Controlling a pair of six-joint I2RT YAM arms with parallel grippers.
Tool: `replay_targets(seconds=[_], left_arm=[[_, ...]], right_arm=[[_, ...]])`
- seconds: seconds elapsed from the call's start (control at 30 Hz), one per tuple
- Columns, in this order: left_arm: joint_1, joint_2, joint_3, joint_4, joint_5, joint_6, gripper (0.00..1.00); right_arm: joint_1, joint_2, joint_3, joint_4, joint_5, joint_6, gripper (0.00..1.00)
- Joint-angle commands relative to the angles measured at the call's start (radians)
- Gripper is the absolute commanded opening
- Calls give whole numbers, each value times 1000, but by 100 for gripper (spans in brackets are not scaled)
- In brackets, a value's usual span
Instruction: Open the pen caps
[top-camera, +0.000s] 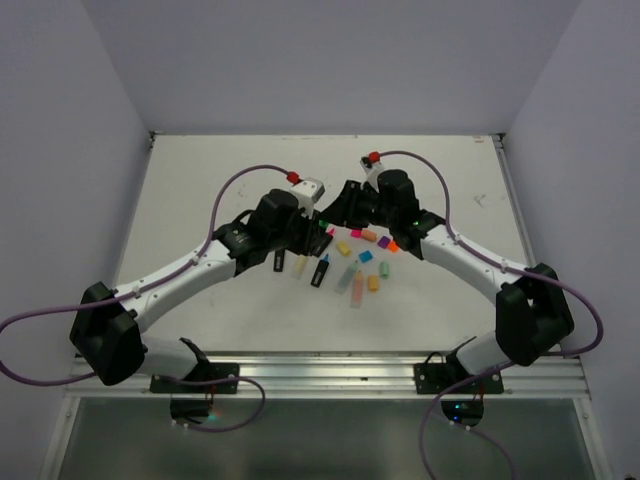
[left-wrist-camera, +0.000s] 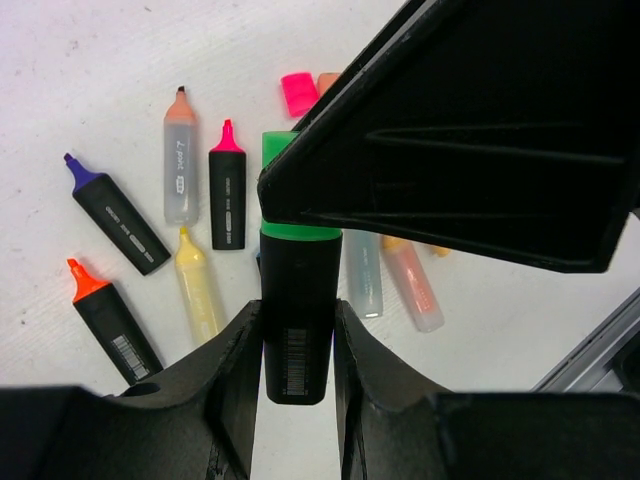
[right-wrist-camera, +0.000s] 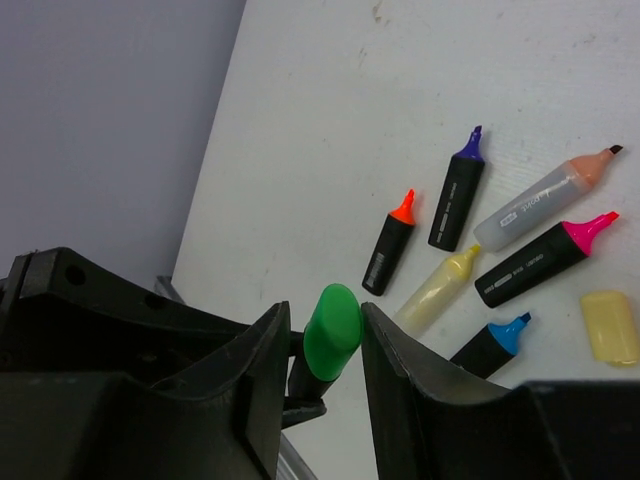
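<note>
The left gripper (left-wrist-camera: 297, 335) is pinching the black pen body (left-wrist-camera: 296, 270) while the right gripper (right-wrist-camera: 322, 350) is closing around its green cap (right-wrist-camera: 335, 318), above the worktop (top-camera: 200, 200) middle. A handover to the right gripper appears to be proceeding; the next move is calling for the left gripper to let go once the right one holds.
</note>
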Motion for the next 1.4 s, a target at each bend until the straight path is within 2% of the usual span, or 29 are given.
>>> replay_targets(seconds=[0.0,0.17,0.23,0.33,0.37,0.47,0.5,0.57,0.73,0.9,1.03,1.33,1.37], left_arm=[[-6,-15,27,56,-11,-20,4],[-8,-23,30,62,-10,-23,3],[-6,-26,29,62,-4,-26,3],[-6,-31,20,61,1,-40,11],[-8,-38,13,53,1,-43,24],[-5,-63,-2,50,-4,-46,48],[-3,-70,-10,54,-2,-46,63],[12,-99,-25,77,19,-44,73],[153,-172,-126,182,280,-67,73],[205,-199,-174,286,467,-74,66],[218,-212,-191,347,512,-89,56],[231,-232,-218,475,653,-138,40],[231,-232,-220,476,654,-143,34]], right_arm=[[5,3,-16,52,-30,16,37],[5,6,-27,72,-34,18,25],[7,3,-33,86,-37,18,13],[7,-13,-40,106,-40,16,0],[5,-19,-43,110,-47,11,0],[5,-39,-50,119,-53,-5,0],[4,-45,-53,129,-60,-18,0],[4,-60,-54,147,-76,-30,0],[-12,-80,-51,213,-161,-65,0],[-27,-99,-56,317,-288,-62,0],[-35,-92,-65,452,-366,-26,0],[-41,-94,-71,533,-418,-12,0],[-42,-97,-71,535,-419,-12,0]])
